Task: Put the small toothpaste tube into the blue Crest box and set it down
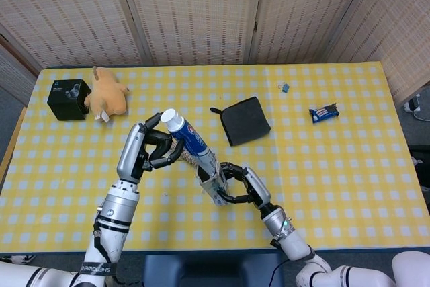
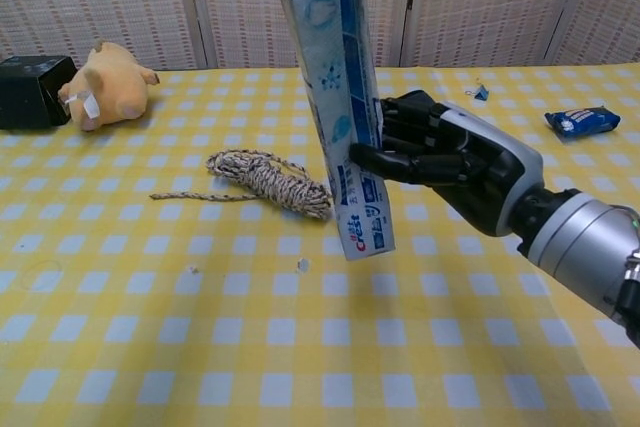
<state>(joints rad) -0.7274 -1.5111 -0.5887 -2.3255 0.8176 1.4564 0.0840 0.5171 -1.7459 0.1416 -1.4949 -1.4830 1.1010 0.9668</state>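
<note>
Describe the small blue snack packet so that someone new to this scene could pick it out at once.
Start at the yellow checked table and go to its far right part, past the black cloth pouch. The snack packet lies there alone, flat, blue with a dark picture, larger than the tiny blue binder clip beyond it.

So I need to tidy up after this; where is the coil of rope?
In the chest view the coil of rope lies on the table left of centre, just left of the Crest box.
</note>
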